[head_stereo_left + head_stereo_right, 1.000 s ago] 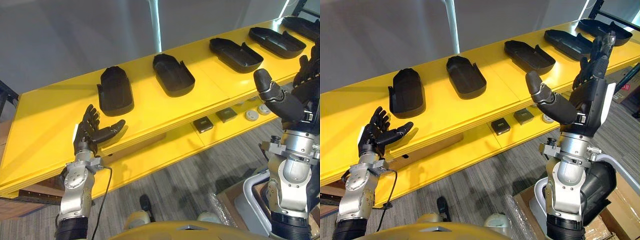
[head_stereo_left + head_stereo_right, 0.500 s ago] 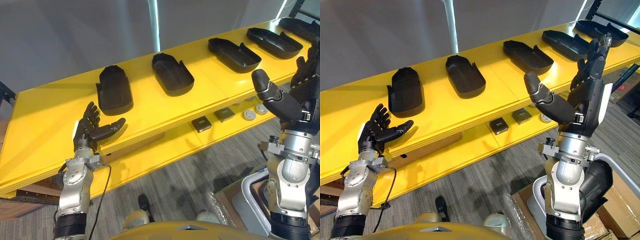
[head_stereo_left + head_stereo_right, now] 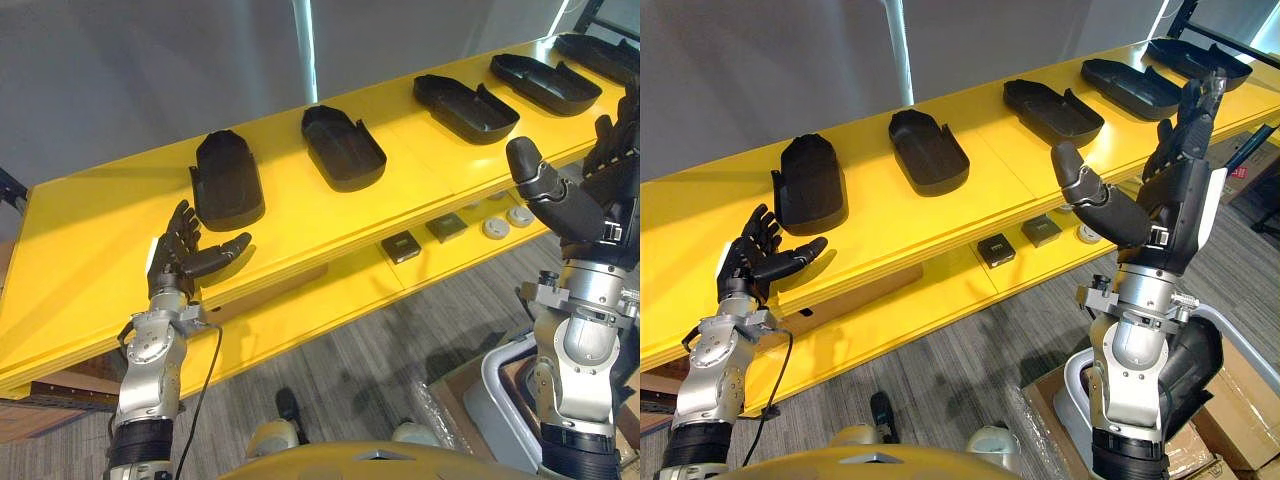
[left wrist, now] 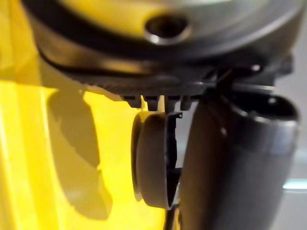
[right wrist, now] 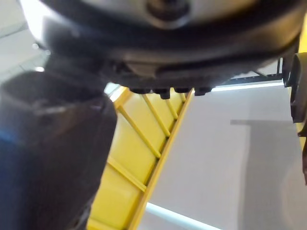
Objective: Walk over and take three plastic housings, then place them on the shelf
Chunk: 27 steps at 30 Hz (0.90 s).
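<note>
Black moulded plastic housings (image 3: 343, 148) lay in a row on the flat yellow shelf board (image 3: 80, 250), running from centre left to upper right. The left hand (image 3: 178, 258), at lower left, and the right hand (image 3: 1175, 205), at the right side, were both spread and held nothing.

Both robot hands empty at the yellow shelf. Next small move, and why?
Probably ease the left robot hand forward over the leftmost housing. It is open, empty and just short of that housing, at the shelf's front edge. The right robot hand, also open, is raised in front of the shelf.
</note>
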Motion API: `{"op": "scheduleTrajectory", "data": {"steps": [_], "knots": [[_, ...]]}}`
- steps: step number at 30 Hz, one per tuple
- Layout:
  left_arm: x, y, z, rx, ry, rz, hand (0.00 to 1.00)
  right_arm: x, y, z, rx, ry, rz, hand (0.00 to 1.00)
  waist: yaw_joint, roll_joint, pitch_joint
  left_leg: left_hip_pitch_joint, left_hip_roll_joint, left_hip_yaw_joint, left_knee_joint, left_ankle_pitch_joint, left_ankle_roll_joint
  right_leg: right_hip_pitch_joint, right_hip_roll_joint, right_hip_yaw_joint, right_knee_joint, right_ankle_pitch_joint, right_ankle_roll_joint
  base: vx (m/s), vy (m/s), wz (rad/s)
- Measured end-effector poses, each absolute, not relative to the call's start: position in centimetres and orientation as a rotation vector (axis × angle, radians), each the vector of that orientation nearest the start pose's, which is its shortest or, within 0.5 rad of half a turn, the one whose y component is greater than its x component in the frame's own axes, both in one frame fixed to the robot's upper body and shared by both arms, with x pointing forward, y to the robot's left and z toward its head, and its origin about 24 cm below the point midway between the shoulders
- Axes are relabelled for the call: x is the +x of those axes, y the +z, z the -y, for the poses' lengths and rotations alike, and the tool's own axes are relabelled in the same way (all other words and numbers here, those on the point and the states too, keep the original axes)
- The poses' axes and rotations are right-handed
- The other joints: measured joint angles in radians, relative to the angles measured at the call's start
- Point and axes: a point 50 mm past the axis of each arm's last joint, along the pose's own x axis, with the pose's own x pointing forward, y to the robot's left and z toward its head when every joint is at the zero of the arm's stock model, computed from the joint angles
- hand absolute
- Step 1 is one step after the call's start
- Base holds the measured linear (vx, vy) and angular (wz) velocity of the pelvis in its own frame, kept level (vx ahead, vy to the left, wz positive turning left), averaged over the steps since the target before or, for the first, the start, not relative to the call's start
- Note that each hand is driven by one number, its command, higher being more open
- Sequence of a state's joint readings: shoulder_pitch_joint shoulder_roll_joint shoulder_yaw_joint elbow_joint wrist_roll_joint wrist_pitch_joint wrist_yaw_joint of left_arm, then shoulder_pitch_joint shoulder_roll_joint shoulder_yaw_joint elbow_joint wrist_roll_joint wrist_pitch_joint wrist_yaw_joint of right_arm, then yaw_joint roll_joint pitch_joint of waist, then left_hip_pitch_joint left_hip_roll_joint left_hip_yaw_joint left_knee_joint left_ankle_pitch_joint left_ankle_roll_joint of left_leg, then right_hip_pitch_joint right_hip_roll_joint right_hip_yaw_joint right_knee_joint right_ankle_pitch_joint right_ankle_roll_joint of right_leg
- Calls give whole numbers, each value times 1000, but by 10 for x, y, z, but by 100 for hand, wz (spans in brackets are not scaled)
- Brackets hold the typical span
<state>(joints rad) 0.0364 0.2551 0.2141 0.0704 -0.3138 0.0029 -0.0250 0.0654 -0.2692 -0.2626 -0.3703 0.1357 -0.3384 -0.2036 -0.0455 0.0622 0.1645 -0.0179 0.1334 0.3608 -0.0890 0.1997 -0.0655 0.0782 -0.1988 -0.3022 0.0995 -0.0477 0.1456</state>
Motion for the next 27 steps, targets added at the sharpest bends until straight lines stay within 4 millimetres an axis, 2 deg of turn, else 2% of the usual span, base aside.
{"op": "scheduleTrajectory", "data": {"steps": [27], "knots": [[239, 41, -257, -69, 180, -48, 100, 205, 163, 244, -136, -373, 707, 100, -10, 0, 0, -1, -1, 4, 0, -1, 1, 0, 0, 3, -10, 3, -2, 0, 0, 0]]}}
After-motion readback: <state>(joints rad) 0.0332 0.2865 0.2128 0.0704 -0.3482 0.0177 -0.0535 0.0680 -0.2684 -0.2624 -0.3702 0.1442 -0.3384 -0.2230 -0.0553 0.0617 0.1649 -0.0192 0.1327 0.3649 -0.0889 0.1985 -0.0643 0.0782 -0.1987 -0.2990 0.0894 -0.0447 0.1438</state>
